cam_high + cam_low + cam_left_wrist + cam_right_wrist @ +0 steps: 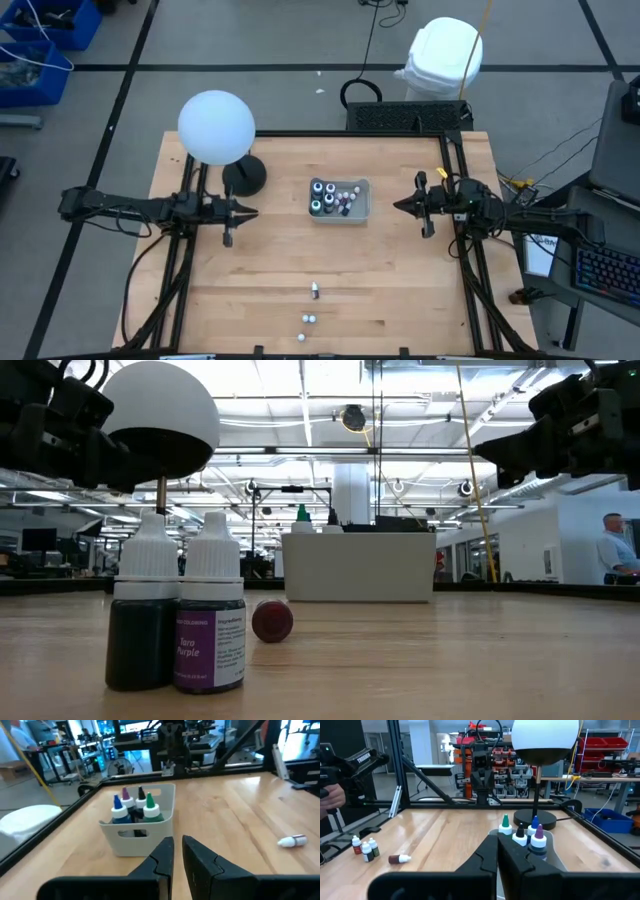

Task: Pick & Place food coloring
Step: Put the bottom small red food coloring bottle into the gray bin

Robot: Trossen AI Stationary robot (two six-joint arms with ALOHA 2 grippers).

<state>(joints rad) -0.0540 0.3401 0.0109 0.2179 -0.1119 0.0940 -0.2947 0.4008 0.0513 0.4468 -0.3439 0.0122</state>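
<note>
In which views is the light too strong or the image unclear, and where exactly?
High view: the lamp globe is washed out to plain white. Low view: ceiling lights glare behind, both arms are dark silhouettes, and the two near bottles are sharp while the room is soft. Left wrist view: the fingers and the lying bottle are blurred. Right wrist view: the bottles in the tray look soft.

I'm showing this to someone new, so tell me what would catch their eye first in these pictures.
First the round white lamp on its dark base at the table's back left. Next the grey tray mid-table, holding colour-capped dropper bottles. Four more small bottles sit near the front edge, one lying on its side, while the left gripper and right gripper hang empty either side.
</note>
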